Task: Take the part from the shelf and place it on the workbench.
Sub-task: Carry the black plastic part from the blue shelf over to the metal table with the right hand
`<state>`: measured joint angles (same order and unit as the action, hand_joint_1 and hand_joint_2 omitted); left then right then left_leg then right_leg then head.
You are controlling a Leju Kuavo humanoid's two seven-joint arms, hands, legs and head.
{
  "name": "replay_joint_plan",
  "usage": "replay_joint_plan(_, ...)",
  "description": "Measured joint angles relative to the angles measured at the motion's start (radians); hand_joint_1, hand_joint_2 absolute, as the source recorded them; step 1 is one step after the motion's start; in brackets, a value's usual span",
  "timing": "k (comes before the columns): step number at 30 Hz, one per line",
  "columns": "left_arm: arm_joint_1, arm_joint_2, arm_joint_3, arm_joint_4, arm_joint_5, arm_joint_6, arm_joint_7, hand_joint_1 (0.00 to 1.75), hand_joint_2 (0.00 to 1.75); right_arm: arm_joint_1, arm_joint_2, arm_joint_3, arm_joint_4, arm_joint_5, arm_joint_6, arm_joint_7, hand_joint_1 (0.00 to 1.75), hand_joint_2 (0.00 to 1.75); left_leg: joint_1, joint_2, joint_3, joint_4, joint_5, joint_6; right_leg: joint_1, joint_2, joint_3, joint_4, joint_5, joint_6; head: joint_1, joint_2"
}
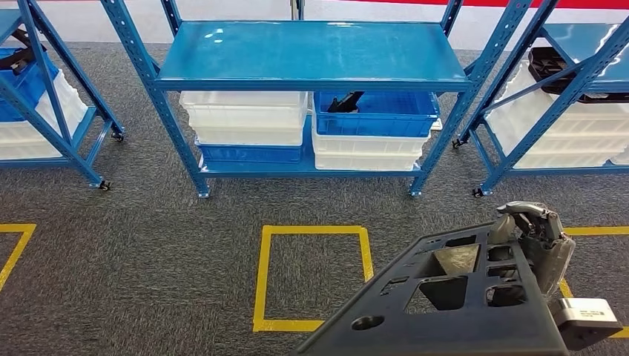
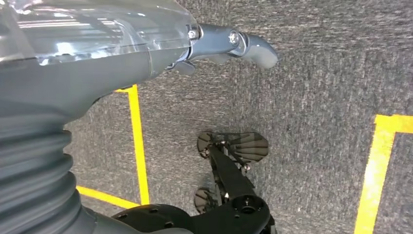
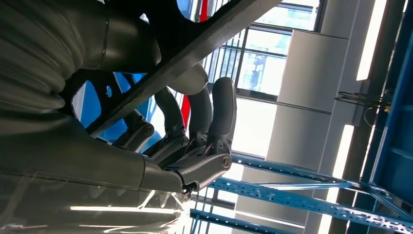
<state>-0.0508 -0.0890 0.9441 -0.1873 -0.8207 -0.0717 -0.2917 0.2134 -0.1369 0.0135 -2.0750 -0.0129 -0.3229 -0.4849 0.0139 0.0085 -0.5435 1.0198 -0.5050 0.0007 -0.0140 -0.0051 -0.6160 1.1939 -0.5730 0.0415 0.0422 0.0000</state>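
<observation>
- The big dark part [image 1: 452,297] is closest to the robot, low in the head view. It is up in the air over the grey carpet floor [image 1: 148,252], not on any shelf.
- The right hand [image 1: 535,245] holds the part at its far right edge. In the right wrist view the dark fingers [image 3: 214,112] curl up around a bar of the part [image 3: 204,39].
- The left hand [image 2: 229,44] hangs down over the carpet. One grey finger sticks out and nothing is in it, but I cannot tell if the whole hand is spread or curled.
- So the first job looks done: the part is off the shelf and in the robot's hand.
- A yellow square [image 1: 311,274] is taped on the floor just past the part.
- Farther away stands the blue shelf [image 1: 311,52]. Its top board is bare. Below sit white bins [image 1: 245,115] and a blue bin [image 1: 374,115] with something dark poking out.
- More blue racks stand at each side.
- I can see no tabletop here. So the robot likely must find it, carry the part there and set it down. That job is left.
</observation>
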Motion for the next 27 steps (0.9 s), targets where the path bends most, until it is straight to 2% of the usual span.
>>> replay_joint_plan(2, -0.001, 0.0, 0.0, 0.0, 0.002, 0.0, -0.007, 0.0, 1.75, -0.018, 0.0, 0.001, 0.0, 0.01, 0.0, -0.004, 1.75, 1.75, -0.003, -0.001, -0.006, 0.004, 0.004, -0.006, 0.001, 0.0, 0.08, -0.136, 0.041, -0.004, 0.008, 0.0)
replay_joint_plan(3, -0.001, 0.0, 0.0, 0.0, 0.002, 0.0, -0.009, 0.0, 1.75, -0.024, 0.001, 0.001, 0.001, 0.014, 0.0, -0.006, 1.75, 1.75, -0.005, -0.001, -0.009, 0.006, 0.006, -0.01, 0.002, 0.001, 0.099, -0.174, 0.048, -0.007, 0.01, 0.0)
replay_joint_plan(5, -0.002, 0.0, 0.0, 0.0, 0.0, -0.002, -0.013, 0.0, 1.75, -0.03, 0.001, 0.002, 0.001, 0.018, 0.0, -0.008, 1.75, 1.75, -0.008, -0.002, -0.016, 0.008, 0.013, -0.02, 0.005, 0.002, 0.098, -0.189, 0.048, -0.014, 0.006, 0.0)
replay_joint_plan(7, -0.002, -0.001, 0.0, 0.0, -0.005, -0.003, -0.016, 0.0, 1.75, -0.033, 0.001, 0.002, 0.001, 0.017, 0.0, -0.011, 1.75, 1.75, -0.006, -0.002, -0.023, 0.017, 0.007, -0.029, -0.001, 0.001, 0.093, -0.189, 0.056, -0.027, -0.002, 0.0)
replay_joint_plan(9, -0.002, -0.004, 0.0, 0.0, -0.012, -0.006, -0.019, 0.0, 1.75, -0.037, 0.001, 0.001, 0.002, 0.014, 0.0, -0.014, 1.75, 1.75, -0.004, -0.003, -0.051, 0.085, -0.043, -0.034, -0.005, -0.001, 0.088, -0.193, 0.063, -0.039, -0.013, 0.0)
replay_joint_plan(11, -0.002, -0.006, -0.001, 0.0, -0.015, -0.009, -0.02, 0.0, 1.75, -0.039, 0.001, 0.001, 0.002, 0.012, 0.001, -0.015, 1.75, 1.75, -0.004, -0.004, -0.103, 0.218, -0.113, -0.037, -0.004, -0.002, 0.082, -0.191, 0.067, -0.045, -0.023, 0.0)
replay_joint_plan(12, -0.002, -0.006, -0.001, 0.0, -0.015, -0.01, -0.02, 0.0, 1.75, -0.04, 0.002, 0.002, 0.002, 0.011, 0.001, -0.016, 1.75, 1.75, -0.003, -0.004, -0.121, 0.271, -0.132, -0.038, -0.003, -0.002, 0.079, -0.191, 0.069, -0.045, -0.024, 0.0)
replay_joint_plan(13, -0.002, -0.006, -0.001, 0.0, -0.016, -0.01, -0.02, 0.0, 1.75, -0.04, 0.002, 0.002, 0.002, 0.011, 0.001, -0.016, 1.75, 1.75, -0.003, -0.004, -0.124, 0.292, -0.132, -0.038, -0.003, -0.002, 0.078, -0.19, 0.07, -0.046, -0.026, 0.0)
replay_joint_plan(14, -0.002, -0.006, -0.001, 0.0, -0.016, -0.009, -0.02, 0.0, 1.75, -0.04, 0.002, 0.002, 0.003, 0.01, 0.001, -0.016, 1.75, 1.75, -0.002, -0.004, -0.109, 0.271, -0.113, -0.039, -0.004, -0.001, 0.078, -0.188, 0.07, -0.045, -0.027, 0.0)
replay_joint_plan(16, -0.002, -0.006, -0.001, 0.0, -0.018, -0.009, -0.021, 0.0, 1.75, -0.041, 0.003, 0.002, 0.003, 0.006, 0.002, -0.018, 1.75, 1.75, 0.002, -0.004, -0.04, 0.141, -0.05, -0.039, -0.006, -0.001, 0.081, -0.186, 0.069, -0.041, -0.029, 0.0)
replay_joint_plan(18, -0.003, -0.006, -0.001, 0.0, -0.018, -0.009, -0.022, 0.0, 1.75, -0.044, 0.004, 0.002, 0.003, 0.002, 0.003, -0.02, 1.75, 1.75, 0.002, -0.006, 0.013, 0.029, -0.015, -0.037, -0.004, 0.0, 0.082, -0.185, 0.071, -0.031, -0.03, 0.0)
replay_joint_plan(20, -0.004, -0.006, -0.001, 0.0, -0.019, -0.007, -0.022, 0.0, 1.75, -0.047, 0.005, 0.002, 0.003, -0.002, 0.005, -0.021, 1.75, 1.75, -0.003, -0.008, 0.021, -0.001, -0.01, -0.028, -0.003, 0.0, 0.081, -0.192, 0.078, -0.015, -0.029, 0.0)
replay_joint_plan(22, -0.004, -0.006, 0.0, 0.0, -0.02, -0.006, -0.022, 0.0, 1.75, -0.048, 0.006, 0.003, 0.003, -0.004, 0.006, -0.022, 1.75, 1.75, -0.002, -0.009, 0.017, -0.008, 0.0, -0.013, -0.005, 0.0, 0.08, -0.197, 0.081, -0.004, -0.027, 0.0)
replay_joint_plan(23, -0.004, -0.006, 0.0, 0.0, -0.021, -0.006, -0.022, 0.0, 1.75, -0.048, 0.007, 0.004, 0.003, -0.005, 0.006, -0.023, 1.75, 1.75, 0.0, -0.008, 0.015, -0.011, 0.005, -0.006, -0.006, 0.0, 0.072, -0.181, 0.065, 0.0, -0.025, 0.0)
replay_joint_plan(24, -0.004, -0.006, 0.0, 0.0, -0.022, -0.006, -0.022, 0.0, 1.75, -0.048, 0.007, 0.004, 0.003, -0.006, 0.006, -0.023, 1.75, 1.75, 0.001, -0.007, 0.011, -0.014, 0.011, 0.0, -0.006, 0.0, 0.056, -0.144, 0.037, 0.002, -0.02, 0.0)
replay_joint_plan(26, -0.004, -0.005, 0.0, 0.0, -0.024, -0.006, -0.02, 0.0, 1.75, -0.046, 0.008, 0.004, 0.003, -0.011, 0.006, -0.025, 1.75, 1.75, 0.001, -0.004, -0.001, -0.015, 0.02, 0.006, -0.006, 0.0, 0.002, -0.017, -0.038, 0.003, -0.008, 0.0)
replay_joint_plan(27, -0.004, -0.005, 0.0, 0.0, -0.025, -0.006, -0.019, 0.0, 1.75, -0.044, 0.009, 0.004, 0.003, -0.014, 0.006, -0.026, 1.75, 1.75, 0.001, -0.004, -0.008, -0.014, 0.025, 0.007, -0.006, 0.0, -0.021, 0.041, -0.063, 0.004, -0.003, 0.0)
